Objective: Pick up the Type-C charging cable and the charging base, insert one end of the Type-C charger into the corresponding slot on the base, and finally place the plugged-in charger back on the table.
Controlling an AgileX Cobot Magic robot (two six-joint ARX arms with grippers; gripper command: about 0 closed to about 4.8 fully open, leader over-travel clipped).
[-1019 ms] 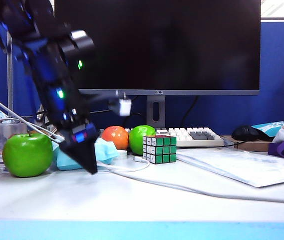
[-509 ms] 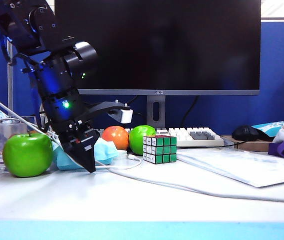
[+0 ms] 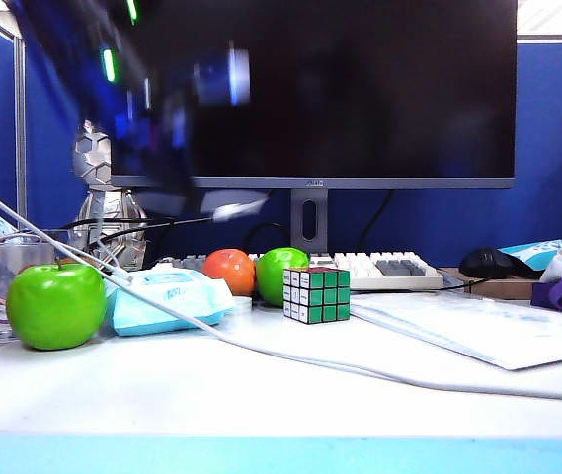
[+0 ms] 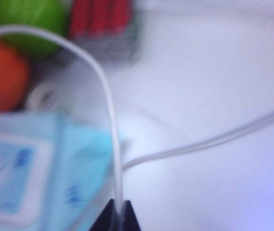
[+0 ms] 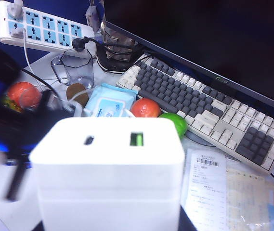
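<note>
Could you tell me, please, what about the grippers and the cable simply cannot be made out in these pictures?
- Exterior view: the left gripper is a motion smear; its jaws are unreadable.
- Left wrist view: the Type-C charging cable runs into the shut fingertips; its plug end is out of view.
- Right wrist view: the charging base hides the right gripper's fingers; the frame edge crops its underside.

Charging cable (image 4: 109,103): thin, white, flexible; pinched partway along between the closed tips of the left gripper (image 4: 117,211), from which it rises in a loose arch over the table (image 4: 214,72) (view blurred).

Charging base (image 5: 109,166): white, glossy, boxy, rounded corners; port face turned to the right wrist camera, showing two slots, filling the foreground above the desk.
</note>
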